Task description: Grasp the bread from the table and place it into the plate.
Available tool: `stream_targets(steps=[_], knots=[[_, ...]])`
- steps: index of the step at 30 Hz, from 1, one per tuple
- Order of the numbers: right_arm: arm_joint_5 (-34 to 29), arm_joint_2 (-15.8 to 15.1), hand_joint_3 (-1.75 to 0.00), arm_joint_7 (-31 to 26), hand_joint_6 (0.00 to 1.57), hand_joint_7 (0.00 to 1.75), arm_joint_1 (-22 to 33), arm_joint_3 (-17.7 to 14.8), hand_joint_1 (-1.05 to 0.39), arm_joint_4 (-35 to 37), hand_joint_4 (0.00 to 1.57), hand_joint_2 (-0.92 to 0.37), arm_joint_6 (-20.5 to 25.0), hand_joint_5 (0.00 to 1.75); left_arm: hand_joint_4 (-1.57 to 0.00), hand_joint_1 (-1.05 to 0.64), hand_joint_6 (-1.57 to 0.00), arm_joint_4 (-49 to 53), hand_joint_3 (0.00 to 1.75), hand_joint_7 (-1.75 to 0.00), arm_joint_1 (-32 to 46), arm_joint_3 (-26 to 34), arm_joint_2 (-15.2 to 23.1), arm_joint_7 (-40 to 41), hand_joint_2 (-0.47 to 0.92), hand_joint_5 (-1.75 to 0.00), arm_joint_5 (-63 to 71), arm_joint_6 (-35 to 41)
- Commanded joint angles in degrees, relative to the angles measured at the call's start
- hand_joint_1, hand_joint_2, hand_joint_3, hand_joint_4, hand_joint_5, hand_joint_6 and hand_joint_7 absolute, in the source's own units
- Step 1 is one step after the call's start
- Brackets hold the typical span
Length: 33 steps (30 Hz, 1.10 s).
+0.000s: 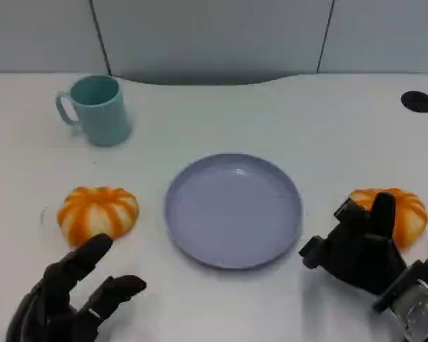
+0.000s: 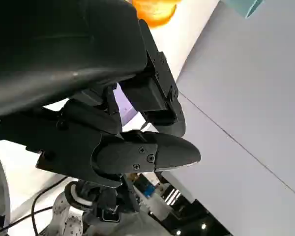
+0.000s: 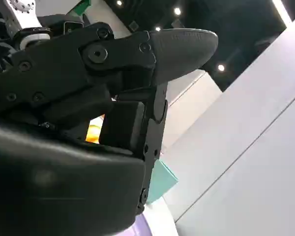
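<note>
Nearest, at the left, the left hand hovers above the white table with its fingers spread and nothing in them. At the near right, the right hand reaches with parted fingers near a striped orange bread; it does not grip the bread. Between the hands lies an empty lavender plate. Left of the plate rests a second orange bread, just beyond the left hand. Far left stands a teal mug.

White table, lavender plate, two breads, teal mug
</note>
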Motion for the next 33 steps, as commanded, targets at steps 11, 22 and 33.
stream_targets(steps=[11,22,33], knots=[[0.2,-0.6,-0.3,-0.1,1.51,0.0,-0.3,-0.2,-0.7,-0.7,1.57,-0.92,0.0,0.25,-0.63,-0.78,-0.96,-0.3,0.41,0.0,0.5,0.9,0.7,-0.7,0.92,-1.02,-0.3,0.6],[0.6,-0.4,-0.25,-1.1,1.52,0.01,-0.6,-0.6,-0.69,-0.6,1.57,-0.92,0.9,0.25,-0.64,-0.78,-0.98,0.0,0.4,-0.01,0.7,0.6,-0.3,-0.1,0.92,-1.02,3.0,-5.1],[0.3,0.2,-0.3,-1.4,1.51,0.01,-0.5,-0.2,-0.68,-1.7,1.57,-0.92,2.0,0.23,-0.81,-0.69,-0.9,2.1,0.13,-0.01,-9.2,-0.3,3.5,0.3,0.92,-0.42,22.8,-42.9]])
